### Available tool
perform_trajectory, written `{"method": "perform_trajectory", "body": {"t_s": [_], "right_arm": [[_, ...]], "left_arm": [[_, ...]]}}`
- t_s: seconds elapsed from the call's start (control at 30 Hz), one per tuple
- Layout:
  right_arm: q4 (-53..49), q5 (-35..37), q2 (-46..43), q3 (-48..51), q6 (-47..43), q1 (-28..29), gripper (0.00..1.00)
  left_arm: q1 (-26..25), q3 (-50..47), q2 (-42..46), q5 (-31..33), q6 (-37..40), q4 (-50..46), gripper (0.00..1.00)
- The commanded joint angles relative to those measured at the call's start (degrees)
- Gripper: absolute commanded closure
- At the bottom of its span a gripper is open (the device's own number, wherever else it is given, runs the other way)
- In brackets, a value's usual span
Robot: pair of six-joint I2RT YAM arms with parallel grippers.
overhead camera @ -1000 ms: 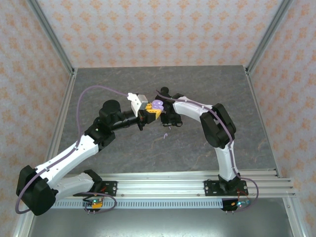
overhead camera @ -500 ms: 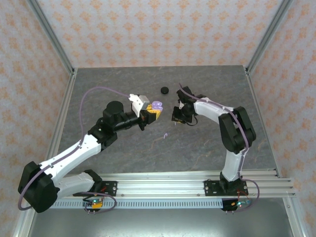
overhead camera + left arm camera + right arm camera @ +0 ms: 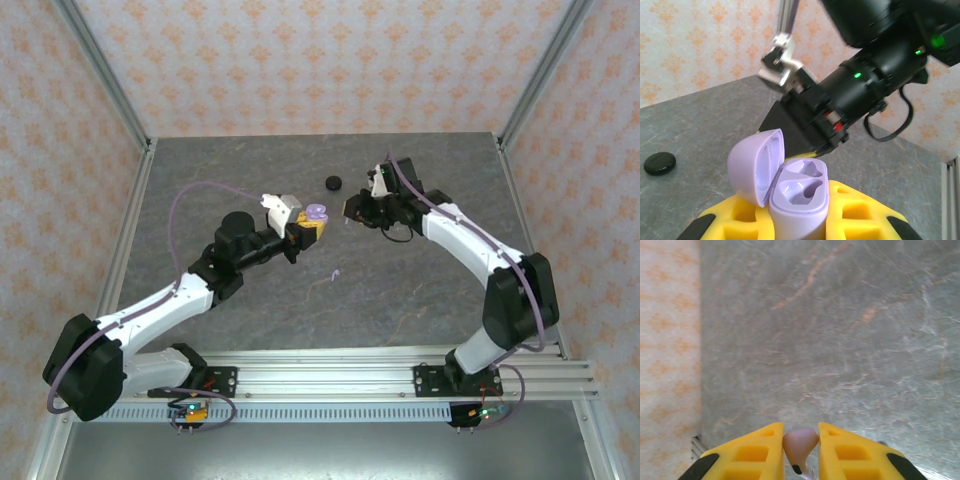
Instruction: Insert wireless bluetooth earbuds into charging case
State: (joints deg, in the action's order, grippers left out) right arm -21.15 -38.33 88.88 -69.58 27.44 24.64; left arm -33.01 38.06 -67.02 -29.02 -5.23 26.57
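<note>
The left gripper point(image 3: 308, 228) is clamped tight around the lilac charging case point(image 3: 799, 197), whose lid stands open. Facing it, the right gripper point(image 3: 801, 446) pinches a pale lilac earbud point(image 3: 800, 440) between nearly closed fingers.

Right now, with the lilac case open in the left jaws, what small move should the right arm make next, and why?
Probably ease the right jaws leftward to the lilac case and line the lilac earbud up over an empty well. The right jaws pinch that earbud, the left jaws hold the case lid-open with both wells bare, and a gap separates the two.
</note>
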Motion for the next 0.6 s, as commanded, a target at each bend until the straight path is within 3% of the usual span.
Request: {"method": "perform_trajectory", "body": {"t_s": [0.0, 0.57], "right_arm": [[2.9, -2.9, -4.3, 0.2, 1.6, -0.2, 0.80], [8.8, -6.4, -12.0, -0.4, 0.9, 3.5, 0.79]], "left_arm": [[-0.5, -1.6, -0.5, 2.8, -0.9, 5.5, 0.94], [-0.5, -1.9, -4.2, 2.2, -2.9, 9.7, 0.94]]}}
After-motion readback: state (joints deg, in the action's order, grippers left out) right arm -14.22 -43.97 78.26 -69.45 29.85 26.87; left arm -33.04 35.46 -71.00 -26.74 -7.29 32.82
